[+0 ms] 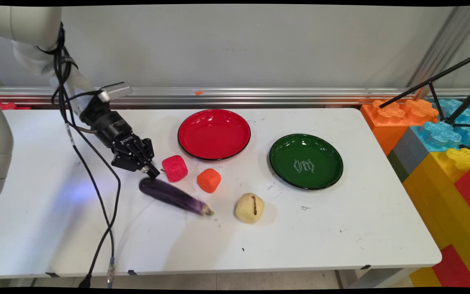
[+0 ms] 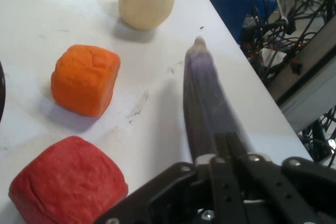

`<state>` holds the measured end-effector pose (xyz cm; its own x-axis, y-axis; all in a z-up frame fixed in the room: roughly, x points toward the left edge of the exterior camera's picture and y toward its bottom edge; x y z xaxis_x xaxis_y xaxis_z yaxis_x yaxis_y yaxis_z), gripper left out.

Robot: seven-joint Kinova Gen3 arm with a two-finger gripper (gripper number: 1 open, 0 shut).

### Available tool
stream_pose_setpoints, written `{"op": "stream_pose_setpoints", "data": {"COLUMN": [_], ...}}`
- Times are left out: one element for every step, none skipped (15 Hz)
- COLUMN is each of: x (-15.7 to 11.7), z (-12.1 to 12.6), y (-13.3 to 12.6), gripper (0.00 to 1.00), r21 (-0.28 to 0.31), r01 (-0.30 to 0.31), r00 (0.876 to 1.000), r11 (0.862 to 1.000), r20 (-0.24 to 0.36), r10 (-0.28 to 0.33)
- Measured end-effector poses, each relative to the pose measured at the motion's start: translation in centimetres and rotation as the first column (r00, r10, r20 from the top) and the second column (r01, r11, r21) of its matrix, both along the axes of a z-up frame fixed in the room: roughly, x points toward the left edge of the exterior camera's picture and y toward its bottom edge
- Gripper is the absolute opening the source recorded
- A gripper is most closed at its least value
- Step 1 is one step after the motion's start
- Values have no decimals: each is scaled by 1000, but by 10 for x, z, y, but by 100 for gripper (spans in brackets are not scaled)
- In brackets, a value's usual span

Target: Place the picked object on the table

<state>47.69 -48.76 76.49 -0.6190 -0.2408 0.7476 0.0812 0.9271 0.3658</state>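
Down at the near side lies one pale yellow potato-like lump, rounded and matte, with a brown slit on its face. At nine o'clock from it lies one purple eggplant, long, smooth and glossy, its small tip pointing toward the lump. Above the eggplant sit two soft, dimpled cubes: one orange cube and, at its ten o'clock, one red cube. The black claw hangs low over the eggplant's fat end, just beside the red cube; in the hand view its fingers sit pressed together over the eggplant, so the claw looks closed with nothing between them. Whether it touches the eggplant, I cannot tell. Two plates, both round, shiny and shallow: one red plate at twelve o'clock from the cubes, and one green plate at its four o'clock, with a faint white mark in its centre. All of it rests on the white tabletop, scuffed with small dark specks. Big plastic building blocks, studded, in orange, blue, yellow and red, stack up at three o'clock.
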Motion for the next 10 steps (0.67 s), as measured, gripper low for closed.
{"op": "stream_pose_setpoints", "data": {"x": [0, -1, -1, -1, 0, 0, 0, 1, 1, 2], "z": [-2, -4, -5, -7, -8, -9, -9, -9, -8, -7], "y": [0, 0, 0, 1, 1, 1, 1, 0, -1, -2], "gripper": [0, 100, 100, 100, 100, 100, 100, 100, 100, 100], "r21": [1, 2, 2, 3, 4, 5, 5, 4, 3, 3], "r01": [-3, -5, -8, -9, -10, -10, -12, -15, -19, -23], "r00": [1000, 1000, 1000, 1000, 1000, 1000, 1000, 1000, 1000, 1000], "r11": [1000, 1000, 1000, 1000, 1000, 1000, 1000, 1000, 1000, 1000], "r20": [0, 0, 0, 1, 3, 3, 3, 3, 2, 2], "r10": [3, 5, 8, 9, 10, 10, 12, 15, 19, 23]}}
